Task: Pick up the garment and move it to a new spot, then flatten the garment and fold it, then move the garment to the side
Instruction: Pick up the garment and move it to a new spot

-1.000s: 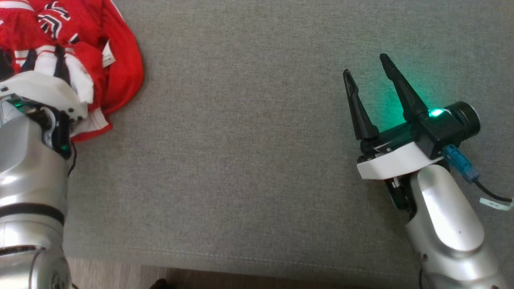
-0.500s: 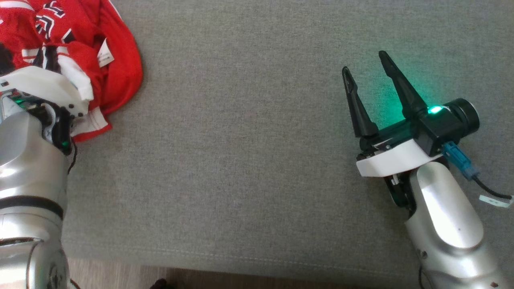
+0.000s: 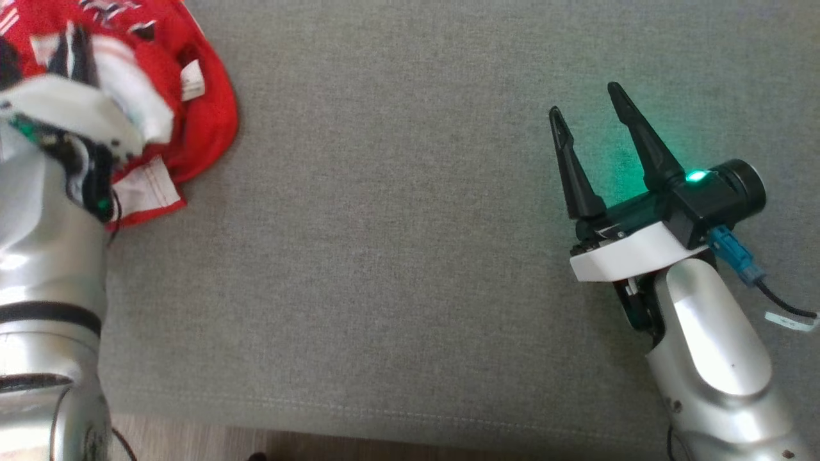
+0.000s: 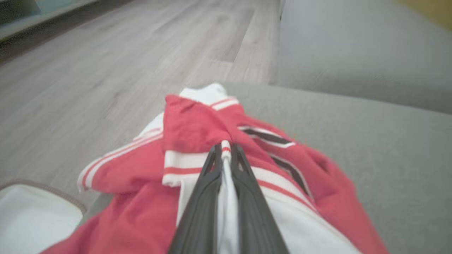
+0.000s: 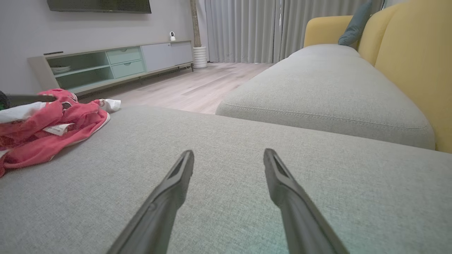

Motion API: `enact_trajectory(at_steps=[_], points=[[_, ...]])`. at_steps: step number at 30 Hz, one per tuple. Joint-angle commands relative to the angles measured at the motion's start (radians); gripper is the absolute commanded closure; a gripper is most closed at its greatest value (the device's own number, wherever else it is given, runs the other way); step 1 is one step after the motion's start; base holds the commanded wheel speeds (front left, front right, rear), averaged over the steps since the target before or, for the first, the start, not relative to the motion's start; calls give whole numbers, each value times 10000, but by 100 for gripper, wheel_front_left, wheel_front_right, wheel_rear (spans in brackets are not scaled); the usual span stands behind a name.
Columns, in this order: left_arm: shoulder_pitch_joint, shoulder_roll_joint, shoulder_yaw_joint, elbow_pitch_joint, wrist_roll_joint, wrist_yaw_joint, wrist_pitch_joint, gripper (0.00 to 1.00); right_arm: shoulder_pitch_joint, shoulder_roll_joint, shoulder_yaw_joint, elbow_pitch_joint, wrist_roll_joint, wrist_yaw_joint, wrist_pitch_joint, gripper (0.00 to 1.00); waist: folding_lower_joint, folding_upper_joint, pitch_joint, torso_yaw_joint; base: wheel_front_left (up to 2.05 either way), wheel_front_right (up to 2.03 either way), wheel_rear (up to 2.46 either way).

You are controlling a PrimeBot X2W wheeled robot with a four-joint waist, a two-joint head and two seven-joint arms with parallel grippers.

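Pick-up: the crumpled red-and-white jersey garment is clenched by the left end effector, right end effector released; lifting is needed next.

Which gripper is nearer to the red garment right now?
Left. The left gripper is shut on the garment; the right gripper hovers open, well apart over the grey cushion.

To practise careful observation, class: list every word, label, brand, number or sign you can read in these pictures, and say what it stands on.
No text can be read.
Red garment, black-and-white markings: blurred, no letters can be made out.
Sewn-in label on the garment: too small to read.
White tab at the head view's right edge: too small to read.
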Motion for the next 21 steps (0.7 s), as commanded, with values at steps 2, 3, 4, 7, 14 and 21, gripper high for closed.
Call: enact_trajectory(at_steps=[2, 3, 4, 7, 14, 21], points=[[-238, 513, 134, -979, 127, -32, -130, 100, 153, 200, 142, -246, 104, 75, -65, 0, 0, 0, -189, 21, 0, 0, 0], [-203, 517, 109, -1293, 172, -34, -131, 100, 176, 213, 139, -228, 123, 75, -65, 0, 0, 0, -265, 17, 0, 0, 0], [-168, 517, 85, -1605, 219, -35, -132, 100, 196, 230, 138, -216, 142, 75, -65, 0, 0, 0, -334, 5, 0, 0, 0], [-75, 461, 0, -2368, 323, -40, -133, 100, 255, 294, 127, -187, 196, 75, -65, 0, 0, 0, -542, -55, 0, 0, 0], [100, 165, -397, -3562, 430, -58, -134, 100, 415, 444, 68, -99, 388, 75, -65, 0, 0, 0, -1092, -463, 0, 0, 0], [505, -476, -1458, -4237, 579, -69, -135, 100, 657, 538, 37, -75, 628, 75, -65, 0, 0, 0, -1715, -1582, 0, 0, 0]])
